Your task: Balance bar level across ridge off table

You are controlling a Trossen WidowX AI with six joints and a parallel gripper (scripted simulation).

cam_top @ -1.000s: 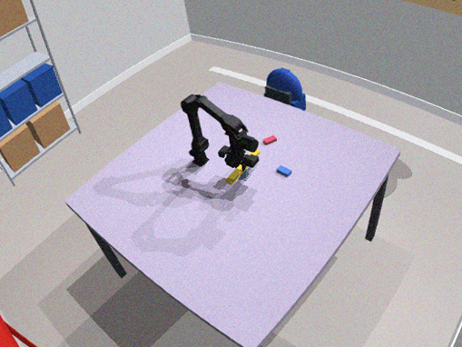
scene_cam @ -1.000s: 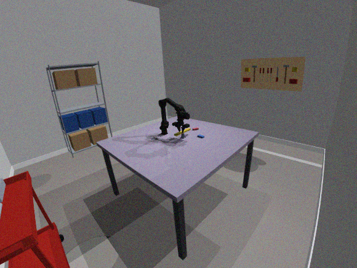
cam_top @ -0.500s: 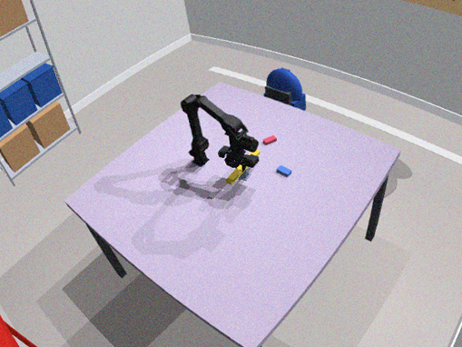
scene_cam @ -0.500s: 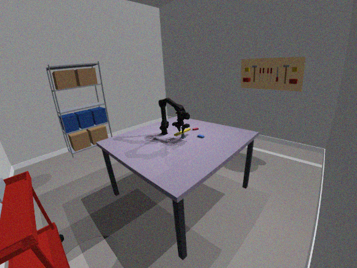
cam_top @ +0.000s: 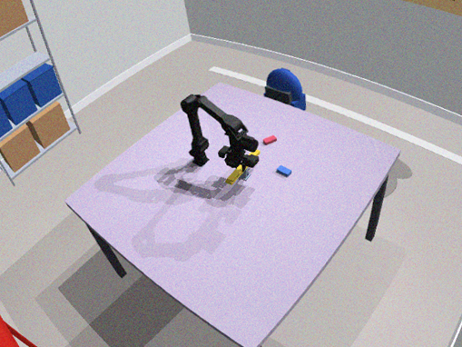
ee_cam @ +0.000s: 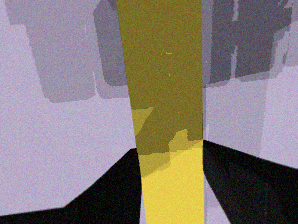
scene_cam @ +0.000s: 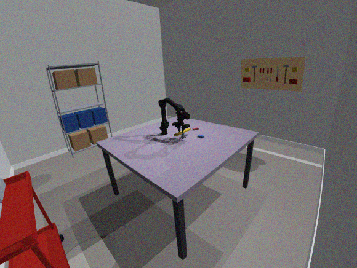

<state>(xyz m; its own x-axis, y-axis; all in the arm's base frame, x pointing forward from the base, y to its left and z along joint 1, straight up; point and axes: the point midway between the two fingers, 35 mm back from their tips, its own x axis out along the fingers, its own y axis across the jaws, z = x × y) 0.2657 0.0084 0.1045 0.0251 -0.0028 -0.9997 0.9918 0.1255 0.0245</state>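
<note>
My gripper (cam_top: 241,164) (scene_cam: 182,130) (ee_cam: 168,152) is shut on a long yellow bar (cam_top: 232,177) (scene_cam: 178,134) (ee_cam: 165,75) near its middle. The bar is held just above the lilac table (cam_top: 250,265) (scene_cam: 184,166), slightly tilted, its near end lower. A small pale ridge (cam_top: 247,176) shows under the bar, just beside the fingers. In the wrist view the bar runs straight away from the camera between the two black fingers, and its far part is in shadow. I cannot tell whether the bar touches the ridge.
A small red block (cam_top: 269,139) (scene_cam: 195,129) and a small blue block (cam_top: 284,170) (scene_cam: 200,136) lie on the table right of the gripper. The arm's base (cam_top: 199,158) stands to the left. A blue chair (cam_top: 286,87) is at the far table edge.
</note>
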